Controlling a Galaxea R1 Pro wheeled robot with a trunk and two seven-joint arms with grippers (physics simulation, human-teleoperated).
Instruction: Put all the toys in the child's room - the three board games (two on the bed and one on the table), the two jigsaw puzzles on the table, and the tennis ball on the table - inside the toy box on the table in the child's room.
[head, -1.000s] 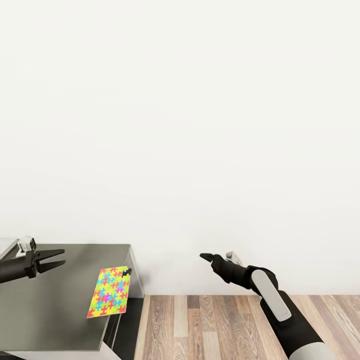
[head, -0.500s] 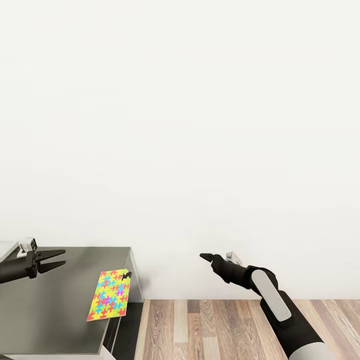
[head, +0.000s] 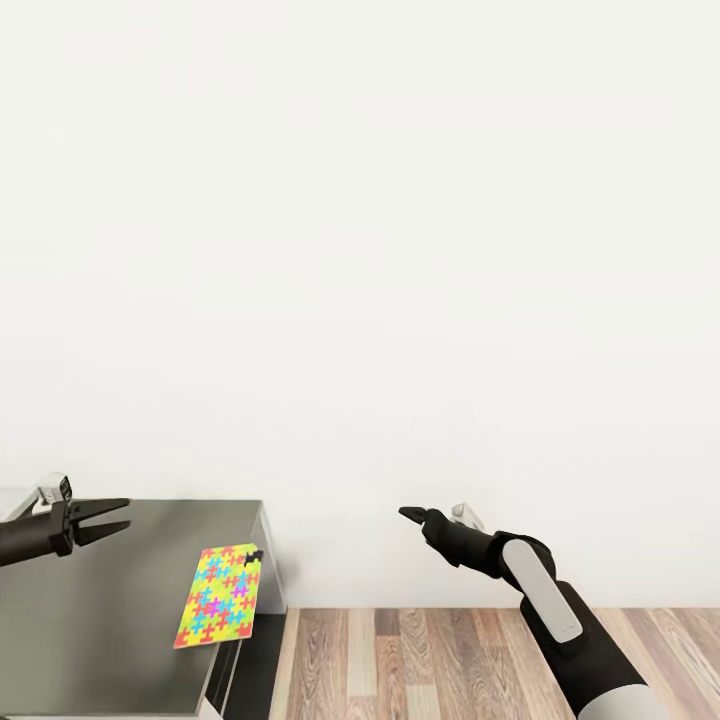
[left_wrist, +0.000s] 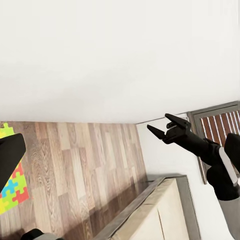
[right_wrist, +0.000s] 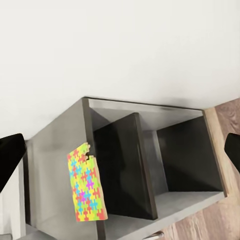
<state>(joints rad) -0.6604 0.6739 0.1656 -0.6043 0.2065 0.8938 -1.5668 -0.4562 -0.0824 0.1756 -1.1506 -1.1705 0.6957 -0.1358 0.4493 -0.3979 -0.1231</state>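
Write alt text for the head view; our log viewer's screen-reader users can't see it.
A multicoloured jigsaw puzzle lies at the right edge of a grey table, slightly overhanging it. The open left gripper hovers above the table, and the right gripper hangs over wood-plank floor before a white wall.

- counter (head: 110, 600): smooth grey top, faint sheen
- floor (head: 430, 660): wood planks, satin
- wall (head: 360, 250): matt white
- puzzle (head: 217, 596): bright printed card
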